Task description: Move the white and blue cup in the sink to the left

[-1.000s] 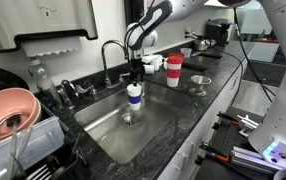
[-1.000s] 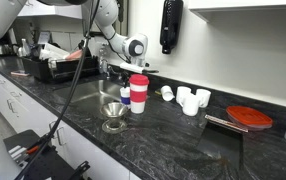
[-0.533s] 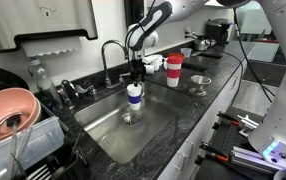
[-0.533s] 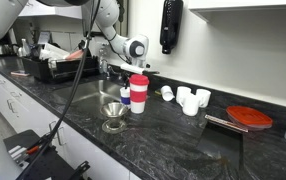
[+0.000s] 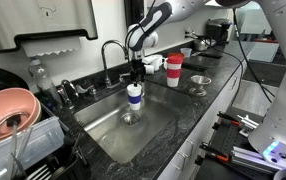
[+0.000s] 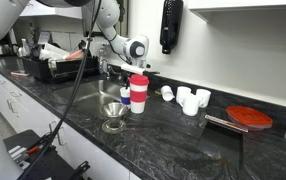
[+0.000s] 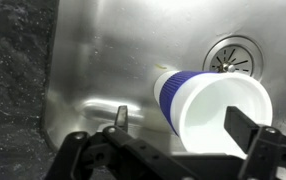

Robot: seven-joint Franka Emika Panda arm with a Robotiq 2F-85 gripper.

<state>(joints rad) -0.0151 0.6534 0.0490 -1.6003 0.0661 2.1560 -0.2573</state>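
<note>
The white and blue cup (image 5: 134, 96) stands upright in the steel sink (image 5: 168, 125), just behind the round drain (image 5: 130, 117). It also shows in the wrist view (image 7: 208, 105) and, partly hidden by the red and white cup, in an exterior view (image 6: 125, 97). My gripper (image 5: 135, 82) is right above the cup's rim. In the wrist view my gripper (image 7: 183, 122) is open. One finger is outside the cup's wall with a gap to it, and the other is over the cup's white opening. The cup's wall lies between the fingers.
A red and white cup (image 5: 173, 70) and a small metal strainer (image 5: 200, 84) stand on the dark counter beside the sink. The faucet (image 5: 111, 55) rises behind the cup. A dish rack with a pink bowl (image 5: 11, 110) is on the sink's other side.
</note>
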